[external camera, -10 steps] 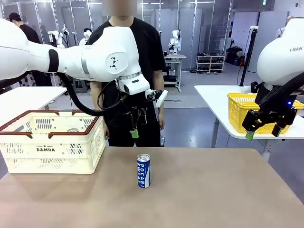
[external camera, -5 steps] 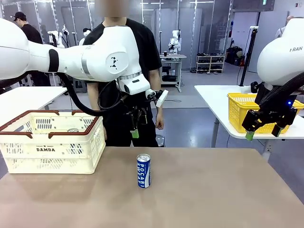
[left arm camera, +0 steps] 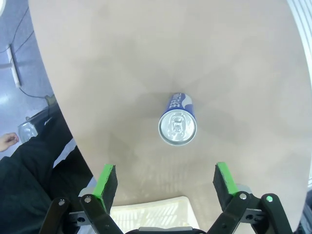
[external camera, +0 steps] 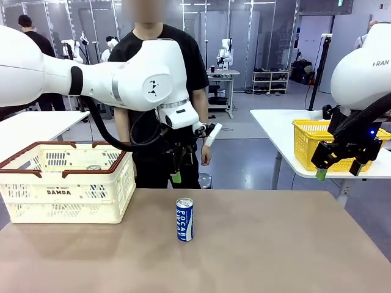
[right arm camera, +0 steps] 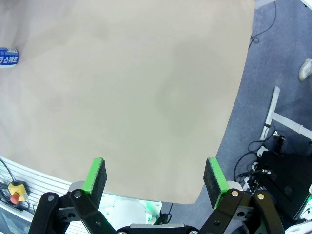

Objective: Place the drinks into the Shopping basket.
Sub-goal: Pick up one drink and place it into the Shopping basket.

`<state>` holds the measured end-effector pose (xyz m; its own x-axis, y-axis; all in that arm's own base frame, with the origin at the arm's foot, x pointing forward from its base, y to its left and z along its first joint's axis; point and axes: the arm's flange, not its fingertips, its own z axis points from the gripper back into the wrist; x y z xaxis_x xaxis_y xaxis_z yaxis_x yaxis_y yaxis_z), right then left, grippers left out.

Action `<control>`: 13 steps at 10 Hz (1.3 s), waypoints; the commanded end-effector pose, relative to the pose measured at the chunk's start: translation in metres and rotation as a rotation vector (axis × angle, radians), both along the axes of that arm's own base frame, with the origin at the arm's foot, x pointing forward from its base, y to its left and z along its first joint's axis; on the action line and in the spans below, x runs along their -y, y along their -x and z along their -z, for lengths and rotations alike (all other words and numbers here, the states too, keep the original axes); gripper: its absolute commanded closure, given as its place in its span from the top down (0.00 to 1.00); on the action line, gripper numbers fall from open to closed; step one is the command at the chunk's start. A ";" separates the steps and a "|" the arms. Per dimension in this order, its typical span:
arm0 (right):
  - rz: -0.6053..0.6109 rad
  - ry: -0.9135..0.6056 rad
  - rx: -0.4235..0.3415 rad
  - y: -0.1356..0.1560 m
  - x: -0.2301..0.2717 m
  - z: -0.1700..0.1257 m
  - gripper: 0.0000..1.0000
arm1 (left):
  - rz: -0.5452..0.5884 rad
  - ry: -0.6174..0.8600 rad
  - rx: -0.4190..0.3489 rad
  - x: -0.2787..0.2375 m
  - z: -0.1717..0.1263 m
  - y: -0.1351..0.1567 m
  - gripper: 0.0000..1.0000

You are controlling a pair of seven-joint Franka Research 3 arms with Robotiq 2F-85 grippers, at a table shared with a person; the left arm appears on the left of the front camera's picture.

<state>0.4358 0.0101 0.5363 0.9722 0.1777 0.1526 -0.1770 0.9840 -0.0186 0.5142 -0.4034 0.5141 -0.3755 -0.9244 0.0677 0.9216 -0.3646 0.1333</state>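
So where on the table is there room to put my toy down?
Plenty: the table is bare everywhere right of the blue-and-white can, out to the right edge, and along the near edge too. A smaller bare strip lies between the can and the Shopping basket. The far-left corner is crowded by the basket.

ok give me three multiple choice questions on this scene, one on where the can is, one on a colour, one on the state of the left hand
1. Where does the blue-and-white can stand?
A. inside the Shopping basket
B. upright on the table, right of the Shopping basket
C. in the person's hand

2. What colour are the rim and handles of the Shopping basket?
A. dark red-brown
B. yellow
C. green

3. How is the left hand?
A. shut on the can
B. open, above the can
C. open, resting on the table

Answers:
1 B, it stands alone on the bare tabletop.
2 A, the dark rim tops the cream lattice.
3 B, the left wrist view looks down on the can's top between parted pads.
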 end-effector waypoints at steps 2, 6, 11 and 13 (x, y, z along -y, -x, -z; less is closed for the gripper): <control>0.001 0.003 -0.004 0.000 0.002 -0.002 1.00 | -0.024 -0.029 0.007 0.009 0.033 0.007 1.00; 0.001 0.003 -0.004 0.000 0.002 -0.002 1.00 | -0.018 -0.045 -0.022 0.018 0.071 0.002 1.00; 0.001 0.003 -0.004 0.000 0.002 -0.002 1.00 | -0.050 -0.092 -0.081 0.023 0.111 -0.003 1.00; 0.001 0.003 -0.004 0.000 0.002 -0.002 1.00 | -0.054 -0.099 -0.100 0.025 0.123 -0.005 1.00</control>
